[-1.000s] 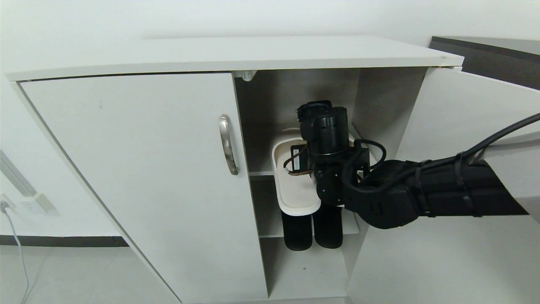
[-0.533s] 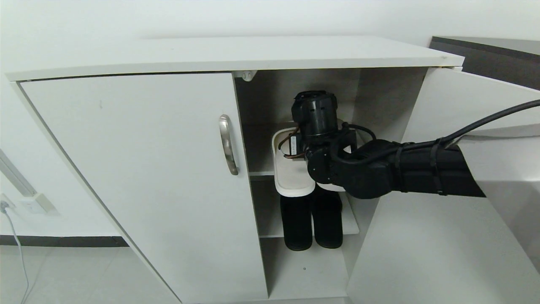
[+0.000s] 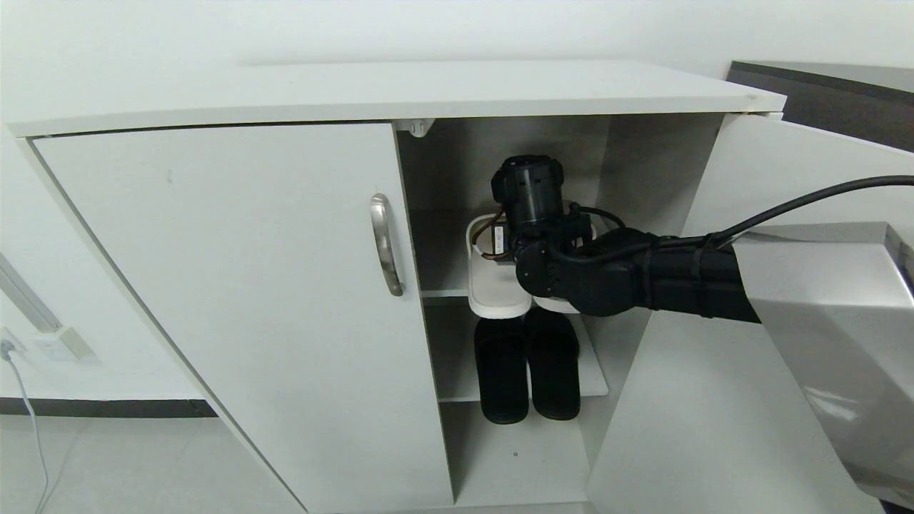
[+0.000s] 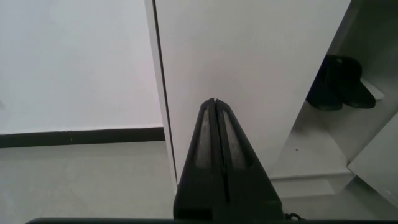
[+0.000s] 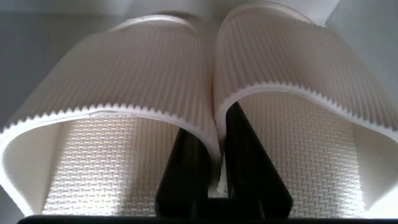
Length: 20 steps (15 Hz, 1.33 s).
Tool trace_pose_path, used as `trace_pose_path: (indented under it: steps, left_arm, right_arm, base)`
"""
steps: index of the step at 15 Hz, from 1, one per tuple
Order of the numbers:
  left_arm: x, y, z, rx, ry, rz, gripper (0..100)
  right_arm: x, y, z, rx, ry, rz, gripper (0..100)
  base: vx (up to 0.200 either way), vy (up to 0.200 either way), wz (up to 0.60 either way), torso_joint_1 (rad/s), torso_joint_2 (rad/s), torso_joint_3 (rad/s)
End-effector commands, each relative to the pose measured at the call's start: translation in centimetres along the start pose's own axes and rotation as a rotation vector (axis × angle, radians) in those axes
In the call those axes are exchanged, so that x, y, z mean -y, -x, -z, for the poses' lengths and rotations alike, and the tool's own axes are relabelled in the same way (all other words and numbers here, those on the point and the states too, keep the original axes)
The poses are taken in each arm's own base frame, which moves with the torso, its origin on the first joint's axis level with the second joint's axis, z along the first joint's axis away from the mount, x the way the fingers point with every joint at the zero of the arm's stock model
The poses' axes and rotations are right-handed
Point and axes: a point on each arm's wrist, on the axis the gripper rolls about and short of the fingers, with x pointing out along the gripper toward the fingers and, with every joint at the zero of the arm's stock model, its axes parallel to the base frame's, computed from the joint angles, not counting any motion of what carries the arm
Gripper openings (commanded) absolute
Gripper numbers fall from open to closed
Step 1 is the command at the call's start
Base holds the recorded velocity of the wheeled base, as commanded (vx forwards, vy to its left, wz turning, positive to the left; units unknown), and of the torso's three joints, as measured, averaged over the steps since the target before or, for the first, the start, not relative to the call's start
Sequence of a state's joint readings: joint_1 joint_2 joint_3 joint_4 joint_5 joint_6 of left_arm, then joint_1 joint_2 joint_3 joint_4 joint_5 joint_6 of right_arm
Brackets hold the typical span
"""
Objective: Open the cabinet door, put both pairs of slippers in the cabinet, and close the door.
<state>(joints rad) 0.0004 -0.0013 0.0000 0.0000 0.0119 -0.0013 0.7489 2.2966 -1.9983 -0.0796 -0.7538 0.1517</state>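
Note:
The white pair of slippers (image 3: 496, 285) lies side by side on the cabinet's upper shelf, heels just past its front edge. In the right wrist view my right gripper (image 5: 217, 177) is shut on the white slippers (image 5: 143, 93), pinching the two inner strap edges together. My right arm's wrist (image 3: 532, 193) reaches into the open right half of the cabinet. The black pair of slippers (image 3: 528, 371) sits on the shelf below, also seen as the black slippers (image 4: 342, 90). My left gripper (image 4: 214, 102) is shut and empty, low before the closed left door (image 4: 249, 62).
The left door (image 3: 214, 285) with its metal handle (image 3: 385, 243) is closed. The right door (image 3: 714, 400) stands swung open toward me on the right. A bottom compartment (image 3: 518, 457) lies under the black pair. A wall socket and cable (image 3: 43, 343) are at far left.
My right arm has pushed deeper into the cabinet, carrying the white slippers further onto the upper shelf. The black pair below is now uncovered. The left gripper's state is unchanged.

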Motion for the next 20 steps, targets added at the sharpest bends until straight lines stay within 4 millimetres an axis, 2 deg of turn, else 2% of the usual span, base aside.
trace_pose_path:
  steps: [1, 3, 4, 13, 16, 20]
  left_arm:
    - [0.0, 0.0, 0.0, -0.001, 0.000, -0.001, 0]
    - [0.0, 0.0, 0.0, -0.001, 0.000, -0.001, 0]
    - [0.0, 0.0, 0.0, -0.001, 0.000, -0.001, 0]
    - [0.0, 0.0, 0.0, -0.001, 0.003, -0.003, 0]
    - [0.0, 0.0, 0.0, -0.001, 0.003, -0.003, 0]
    - [0.0, 0.0, 0.0, -0.001, 0.003, -0.003, 0]
  right_arm:
    - [-0.1, -0.4, 0.5, -0.009, 0.006, 0.004, 0]
    - [-0.1, -0.4, 0.5, -0.009, -0.003, 0.003, 0]
    - [-0.1, -0.4, 0.5, -0.009, -0.003, 0.003, 100]
    - [-0.1, 0.1, 0.0, 0.001, -0.017, -0.005, 100]
    - [-0.1, 0.9, -0.7, 0.012, -0.024, -0.016, 100]
    - [0.3, 1.9, -0.5, -0.009, -0.004, -0.022, 100]
  base:
    - [0.000, 0.000, 0.00, 0.000, 0.00, 0.000]
    - [0.000, 0.000, 0.00, 0.000, 0.00, 0.000]
    - [0.000, 0.000, 0.00, 0.000, 0.00, 0.000]
    - [0.000, 0.000, 0.00, 0.000, 0.00, 0.000]
    - [0.000, 0.000, 0.00, 0.000, 0.00, 0.000]
    - [0.000, 0.000, 0.00, 0.000, 0.00, 0.000]
